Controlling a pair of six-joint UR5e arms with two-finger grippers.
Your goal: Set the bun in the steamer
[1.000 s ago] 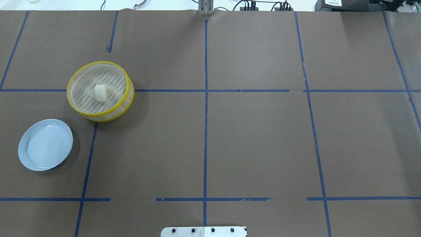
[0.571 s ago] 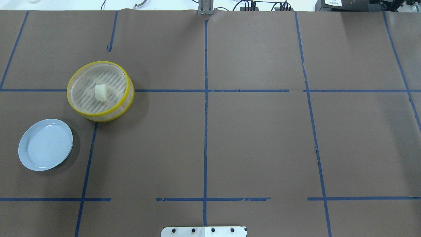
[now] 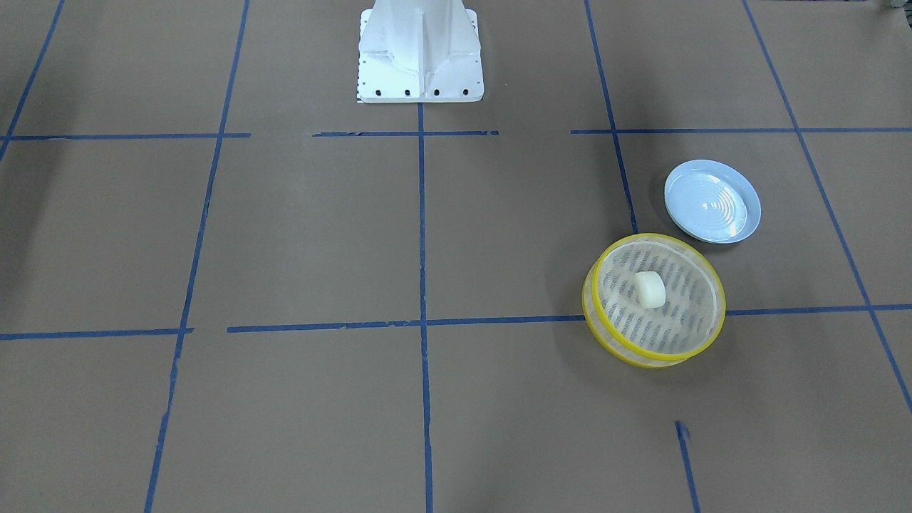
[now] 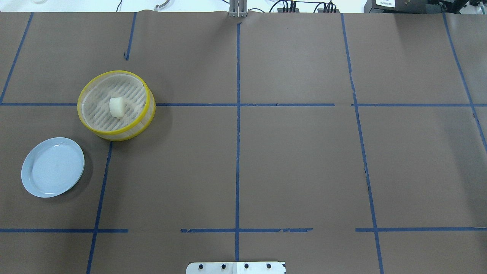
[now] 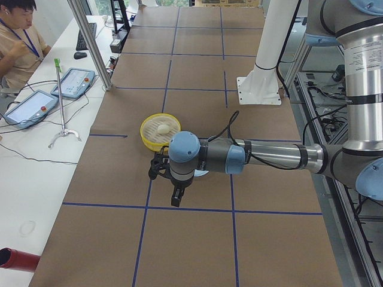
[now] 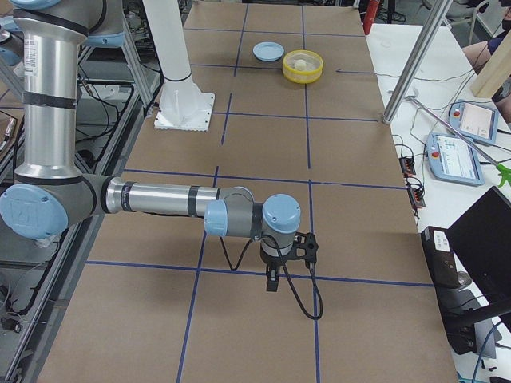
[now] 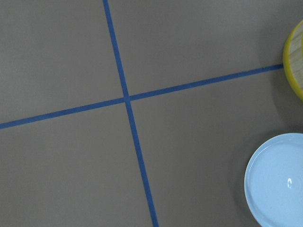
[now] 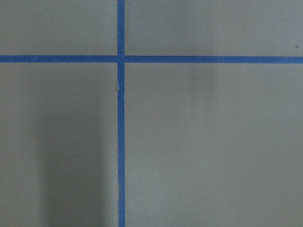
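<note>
The cream-white bun (image 4: pixel 116 107) lies on the slotted floor of the yellow-rimmed steamer (image 4: pixel 149 114) at the table's left. Both also show in the front-facing view, the bun (image 3: pixel 650 289) inside the steamer (image 3: pixel 652 356). No gripper touches them. My left gripper (image 5: pixel 174 200) shows only in the exterior left view, hanging above the table on the near side of the steamer (image 5: pixel 146 139). It is open. My right gripper (image 6: pixel 272 283) shows only in the exterior right view, far from the steamer (image 6: pixel 303 73). It is open too.
A light blue plate (image 4: pixel 52 167) sits empty beside the steamer, on the robot's side of it; it also shows in the left wrist view (image 7: pixel 279 184). The white robot base (image 3: pixel 420 50) stands at the table's middle edge. Blue tape lines cross the brown paper.
</note>
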